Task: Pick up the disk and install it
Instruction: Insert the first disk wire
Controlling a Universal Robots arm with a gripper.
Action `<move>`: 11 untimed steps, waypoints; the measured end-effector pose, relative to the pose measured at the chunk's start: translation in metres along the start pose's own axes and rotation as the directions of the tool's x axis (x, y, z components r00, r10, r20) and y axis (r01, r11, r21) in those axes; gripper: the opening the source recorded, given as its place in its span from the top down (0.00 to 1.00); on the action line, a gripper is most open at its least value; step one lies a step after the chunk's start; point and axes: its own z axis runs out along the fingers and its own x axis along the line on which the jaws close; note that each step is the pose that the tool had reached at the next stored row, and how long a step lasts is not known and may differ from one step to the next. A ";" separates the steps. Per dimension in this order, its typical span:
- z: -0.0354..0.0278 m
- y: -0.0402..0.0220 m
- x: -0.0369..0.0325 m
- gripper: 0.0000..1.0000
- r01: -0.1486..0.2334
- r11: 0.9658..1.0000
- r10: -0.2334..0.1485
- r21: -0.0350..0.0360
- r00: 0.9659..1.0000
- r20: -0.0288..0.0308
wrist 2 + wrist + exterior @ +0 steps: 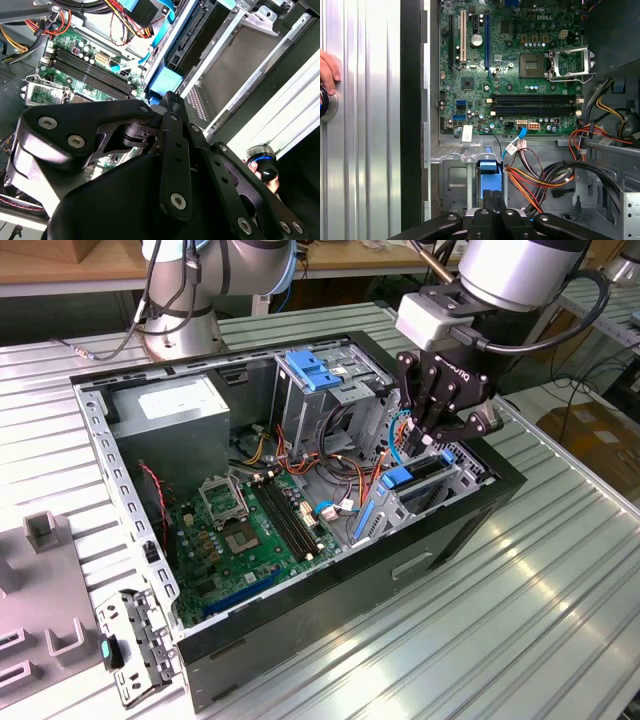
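- The disk point(413, 480) stands on edge in the drive cage point(455, 472) at the exterior view's right end of the open computer case point(330, 585), its blue carrier showing at the top of the slot.
- The gripper point(492, 201) hangs right over it. The two fingers are pressed together with nothing between them, and their tips sit at the carrier's blue edge.
- Just beside the cage runs a tangle of red, orange and black wires point(540, 175).
- Further in lies the green motherboard point(240, 530), with the grey power supply box point(170, 405) beyond.
- Outside the case, a person's hand point(329, 67) rests on a round knob point(326, 102) on the ribbed metal table point(520, 600).
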 end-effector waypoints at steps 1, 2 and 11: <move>0.0001 0.0000 0.0000 0.89 0.000 1.000 0.000 0.000 1.000 0.000; 0.0002 0.0000 0.0000 0.89 0.000 1.000 0.000 0.000 1.000 0.000; 0.0007 -0.0022 0.0000 0.89 0.000 1.000 0.000 0.000 1.000 0.000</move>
